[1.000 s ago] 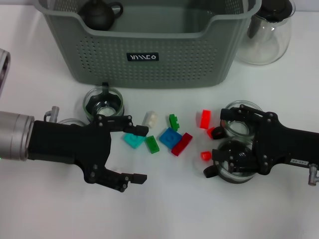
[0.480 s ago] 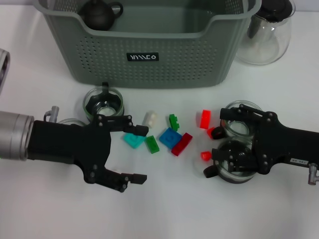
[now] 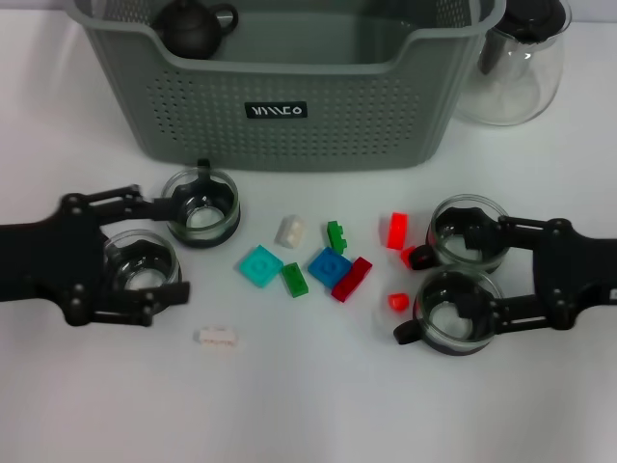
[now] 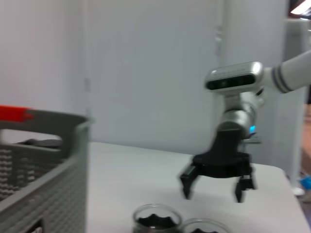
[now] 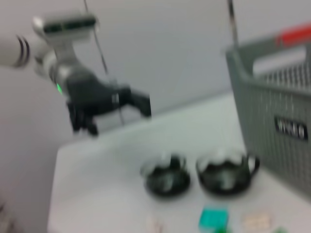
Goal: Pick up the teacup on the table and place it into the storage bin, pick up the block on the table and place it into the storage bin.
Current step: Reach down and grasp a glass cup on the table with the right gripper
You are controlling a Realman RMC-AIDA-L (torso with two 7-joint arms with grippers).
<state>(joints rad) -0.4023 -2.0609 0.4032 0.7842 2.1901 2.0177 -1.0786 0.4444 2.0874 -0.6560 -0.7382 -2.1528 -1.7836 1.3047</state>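
Several glass teacups stand on the white table: two on the left and two on the right. Loose blocks lie between them, among them a teal block, a blue block, a red block and a white block. The grey-green storage bin stands behind. My left gripper is open, with its fingers in the air above the lower left teacup. My right gripper is open beside the two right teacups.
A dark teapot sits in the bin's left corner. A clear glass pitcher stands to the right of the bin. Small red pieces lie next to the right teacups. The left wrist view shows the right gripper far off.
Both arms have drawn back outward, the left one to the left and the right one to the right. This uncovers a left teacup and the white block in front.
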